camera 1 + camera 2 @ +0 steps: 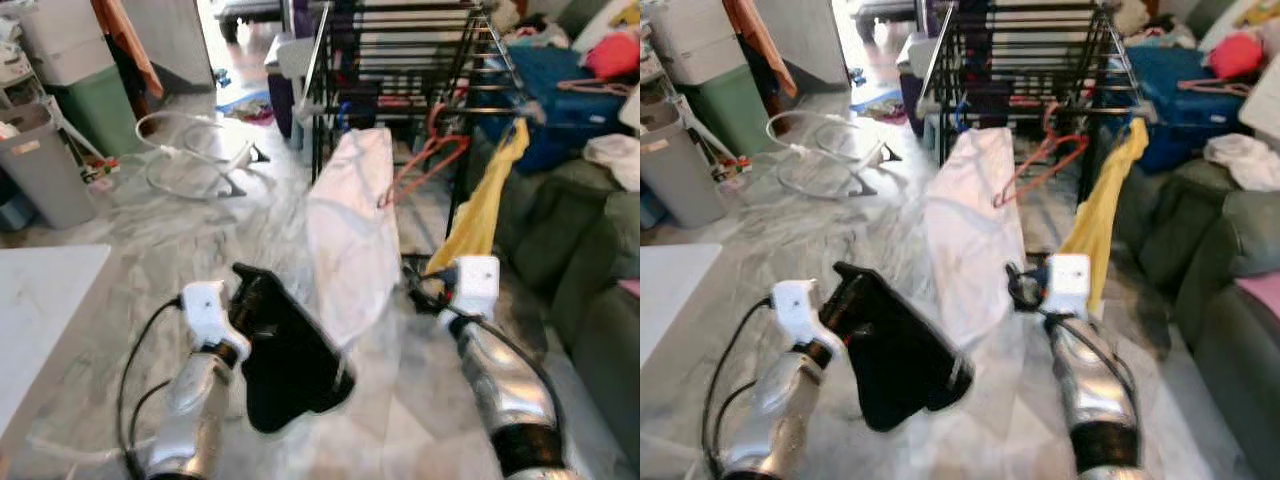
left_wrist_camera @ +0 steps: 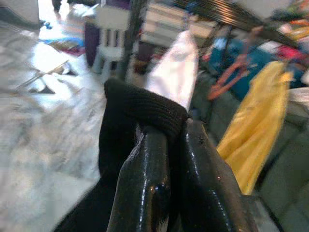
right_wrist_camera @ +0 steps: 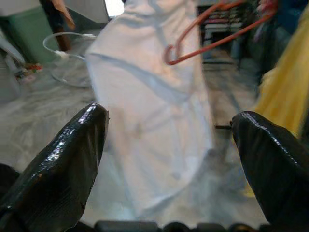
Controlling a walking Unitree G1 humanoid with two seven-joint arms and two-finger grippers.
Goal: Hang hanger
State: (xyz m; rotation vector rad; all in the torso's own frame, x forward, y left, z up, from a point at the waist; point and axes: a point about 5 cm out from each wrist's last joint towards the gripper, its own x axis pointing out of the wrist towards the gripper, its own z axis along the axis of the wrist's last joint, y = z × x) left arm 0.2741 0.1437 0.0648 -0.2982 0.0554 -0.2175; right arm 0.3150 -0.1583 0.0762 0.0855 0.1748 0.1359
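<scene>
From the head, left eye view: a black metal-tube drying rack (image 1: 400, 60) ahead on the marbled floor, with a thin orange plastic hanger (image 1: 425, 165) hooked on a front rail, a hanging white cloth garment (image 1: 350, 230) just beside it toward the robot's left, and a hanging yellow cloth (image 1: 485, 205) to its right, in front of a dark green sofa (image 1: 570, 250). Lower down, the left gripper (image 1: 262, 300) raised, clamped on a limp black knit garment (image 1: 290, 365) that droops below it; the right gripper (image 1: 425, 290) held low near the foot of the yellow cloth, carrying nothing. In the right eye view, the same layout, with the hanger's hook over the rail and its triangle tilted toward the white garment. In the left wrist view, jaws pinched tight on a folded ribbed edge of the black garment, the rack and orange hanger well ahead. In the right wrist view, jaws spread wide and empty, white garment and orange hanger straight ahead but apart from the fingers (image 3: 63, 159). Best done, judging from this: step closer first, bring the open right jaws to the hanger's bare lower bar clear of the white cloth, and keep the left grip firm and high so the black garment neither drags on the floor nor snags the rack.
</scene>
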